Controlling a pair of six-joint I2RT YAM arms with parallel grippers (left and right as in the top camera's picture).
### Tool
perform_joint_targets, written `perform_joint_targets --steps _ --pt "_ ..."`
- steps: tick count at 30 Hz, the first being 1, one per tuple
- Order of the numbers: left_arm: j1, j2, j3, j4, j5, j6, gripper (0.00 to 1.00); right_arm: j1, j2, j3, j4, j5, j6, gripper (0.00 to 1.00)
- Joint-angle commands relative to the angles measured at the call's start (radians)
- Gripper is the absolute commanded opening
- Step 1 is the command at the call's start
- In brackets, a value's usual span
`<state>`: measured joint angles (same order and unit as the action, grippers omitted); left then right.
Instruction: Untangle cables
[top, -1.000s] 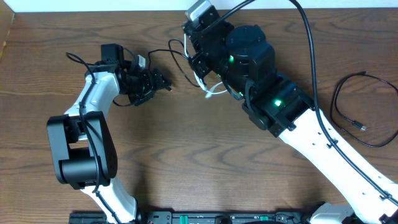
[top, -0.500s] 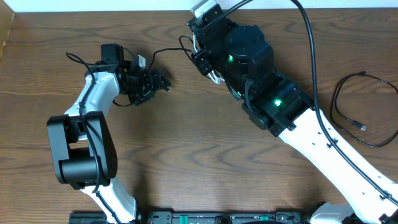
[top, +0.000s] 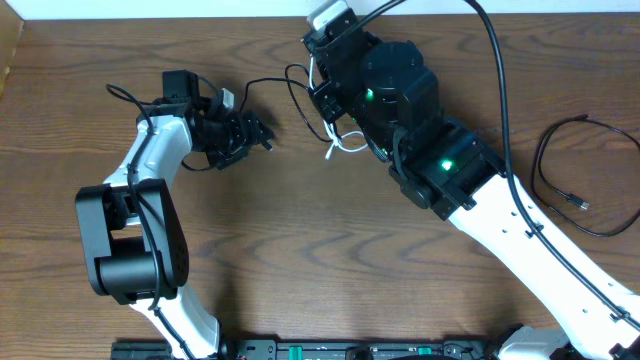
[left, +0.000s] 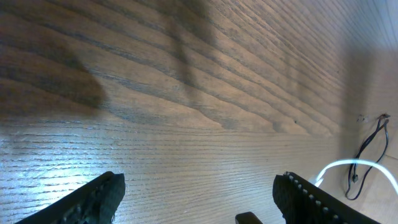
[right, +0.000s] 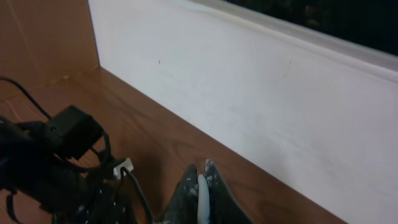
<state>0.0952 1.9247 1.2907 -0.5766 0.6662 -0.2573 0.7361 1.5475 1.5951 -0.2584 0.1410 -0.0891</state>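
Separation of the two cords looks like the step in hand, and doing it well means one arm anchors while the other pulls, w/o yanking. At present the right gripper (right: 201, 174) is pinched tight on the white cable (right: 203, 198), which shows as a pale strip between the closed fingers in the right wrist view. In the overhead view a short white loop hangs out below that wrist, near the table's back edge. By contrast the left gripper (left: 199, 185) stands wide w/ a black plug end between its fingers, only bare wooden table (left: 186, 93) beneath. At the right edge of its view sit the white arc and the thin black cable (left: 367, 148) w/ a small plug end, both apart from the fingers. Whether the two cords cross or only lie close, I can't tell. Best move, imo: bring the left gripper to the black cable alone, at a free stretch away from the white one. Close fully, then draw the arms apart slowly and low so neither plug snags. Risks: catching both cords at once, or the thin black one slipping out.
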Motion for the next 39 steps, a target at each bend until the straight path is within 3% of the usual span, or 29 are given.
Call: perform_joint_targets --steps 1,20,29,39 --pt "-0.002 0.003 -0.007 -0.001 -0.013 0.009 0.81 -0.001 0.008 0.013 -0.015 0.035 -0.013 0.01" --pt "-0.002 0.003 -0.007 -0.001 -0.014 0.010 0.81 -0.021 0.160 0.013 -0.153 0.036 0.103 0.01" --pt "-0.002 0.003 -0.007 0.003 -0.014 0.010 0.81 -0.018 0.219 0.013 -0.185 -0.012 0.256 0.01" --pt "-0.002 0.003 -0.007 0.002 -0.014 0.010 0.81 -0.019 0.220 0.013 -0.196 -0.015 0.260 0.01"
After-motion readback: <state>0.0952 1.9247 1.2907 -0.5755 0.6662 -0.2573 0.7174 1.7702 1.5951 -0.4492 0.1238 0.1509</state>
